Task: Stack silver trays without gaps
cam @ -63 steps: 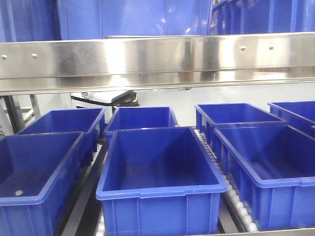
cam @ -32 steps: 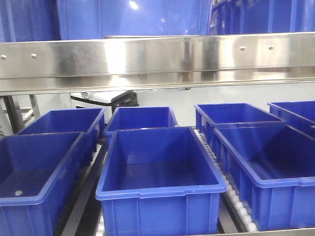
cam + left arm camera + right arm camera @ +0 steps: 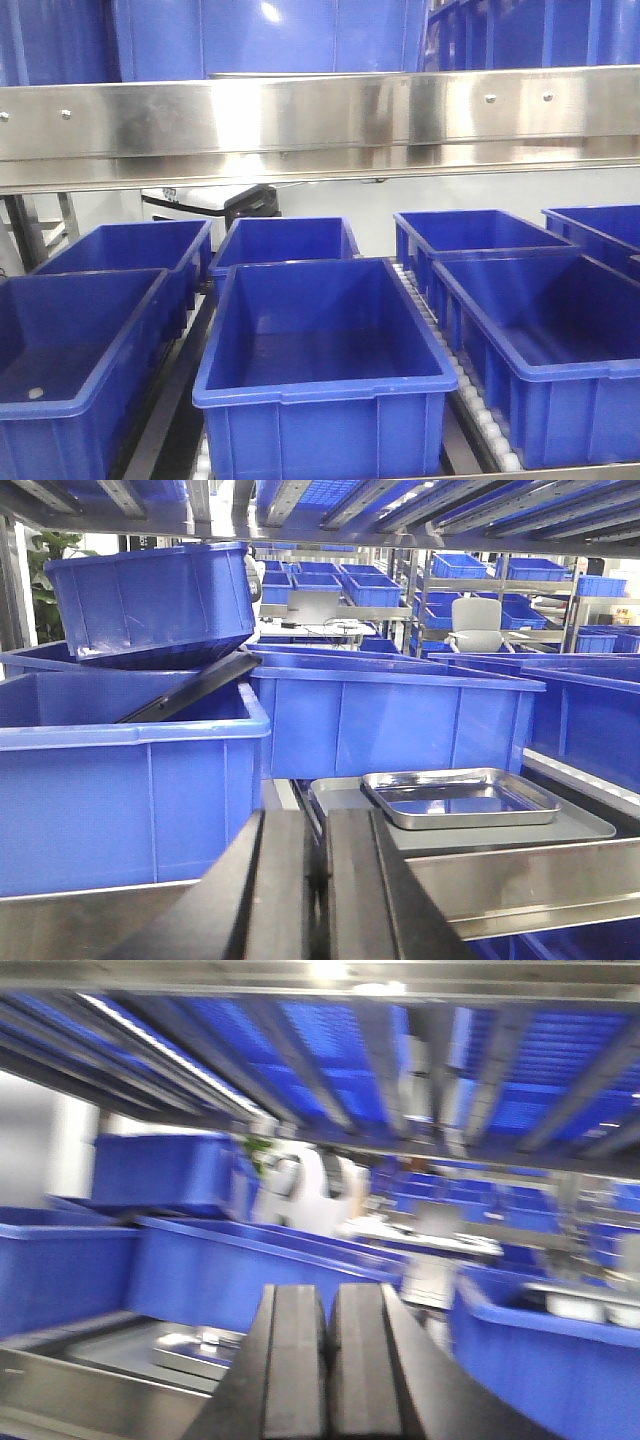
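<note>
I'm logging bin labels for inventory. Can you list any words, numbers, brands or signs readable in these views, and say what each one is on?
None can be read.
Blue bins: plain walls, no labels or numbers showing.
Steel shelf rail: only rivets and glare.
Silver tray: no marking visible.
Right wrist view: too blurred to show any text.
Distant shelves in the left wrist view: too small to tell.

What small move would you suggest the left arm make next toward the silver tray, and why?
Probably open the left hand and ease it forward and to the right toward the silver tray. In the left wrist view its fingers look closed, holding nothing, and the tray rests on a larger flat grey tray ahead of them, apart from the hand.
</note>
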